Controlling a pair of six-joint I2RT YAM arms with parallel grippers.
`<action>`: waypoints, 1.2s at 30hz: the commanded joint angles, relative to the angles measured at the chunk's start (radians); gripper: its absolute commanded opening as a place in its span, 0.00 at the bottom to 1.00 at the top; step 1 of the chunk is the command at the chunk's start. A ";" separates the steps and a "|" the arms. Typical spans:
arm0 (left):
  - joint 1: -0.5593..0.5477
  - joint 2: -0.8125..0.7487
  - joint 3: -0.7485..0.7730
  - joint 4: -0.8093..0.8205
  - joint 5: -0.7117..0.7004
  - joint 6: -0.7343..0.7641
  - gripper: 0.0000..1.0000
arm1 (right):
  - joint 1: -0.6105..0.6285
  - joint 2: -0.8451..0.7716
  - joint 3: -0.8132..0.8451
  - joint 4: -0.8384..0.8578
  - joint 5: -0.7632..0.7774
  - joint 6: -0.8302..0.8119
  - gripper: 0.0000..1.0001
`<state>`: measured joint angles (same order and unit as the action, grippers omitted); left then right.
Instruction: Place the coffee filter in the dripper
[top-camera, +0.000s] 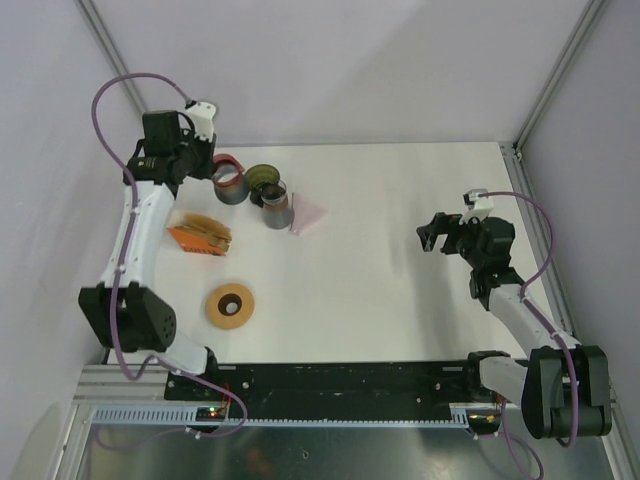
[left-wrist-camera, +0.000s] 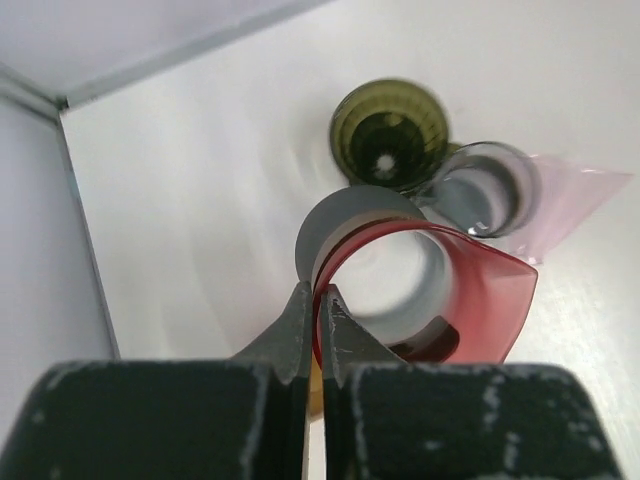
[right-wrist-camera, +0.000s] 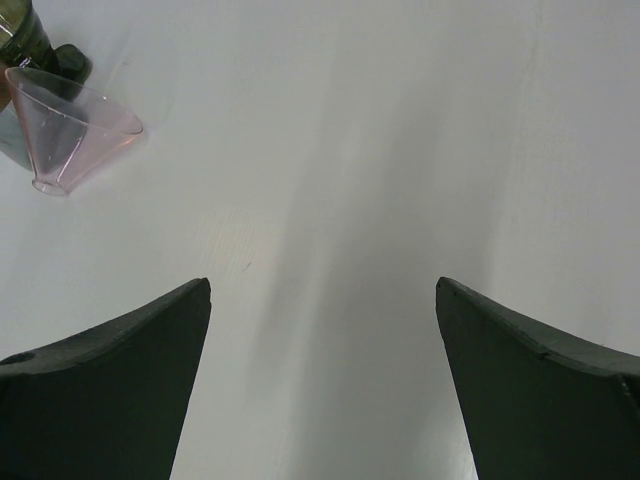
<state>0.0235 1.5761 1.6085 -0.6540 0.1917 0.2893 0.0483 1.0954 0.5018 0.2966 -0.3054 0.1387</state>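
My left gripper (left-wrist-camera: 318, 290) is shut on the thin rim of a red see-through dripper (left-wrist-camera: 480, 290), which has a grey ring (left-wrist-camera: 345, 215) on it. From above, that gripper (top-camera: 212, 160) and the red dripper (top-camera: 230, 172) are at the back left of the table. Brown coffee filters (top-camera: 208, 228) stand in an orange holder (top-camera: 185, 238) in front of them, untouched. My right gripper (top-camera: 432, 235) hangs open at the right, over bare table (right-wrist-camera: 320, 150), with nothing between its fingers (right-wrist-camera: 150, 340).
A green dripper (left-wrist-camera: 390, 135), a grey one (left-wrist-camera: 480, 190) and a pink one (left-wrist-camera: 575, 190) are clustered just right of the red one. The pink cone (right-wrist-camera: 75, 125) lies on its side. A roll of tan tape (top-camera: 230, 305) lies nearer the front. Walls close off the back and left.
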 joint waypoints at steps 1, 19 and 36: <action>-0.118 -0.135 0.032 -0.051 0.047 -0.035 0.00 | 0.016 -0.038 0.048 -0.009 0.030 0.023 0.99; -0.598 -0.019 -0.022 -0.124 0.144 -0.087 0.00 | 0.074 -0.071 0.146 -0.179 0.058 0.020 0.99; -0.636 -0.023 -0.337 0.178 -0.003 -0.168 0.00 | 0.111 -0.074 0.146 -0.186 0.083 -0.002 0.99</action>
<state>-0.6083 1.5715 1.2869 -0.5919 0.2508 0.1902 0.1520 1.0416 0.6121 0.1158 -0.2405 0.1543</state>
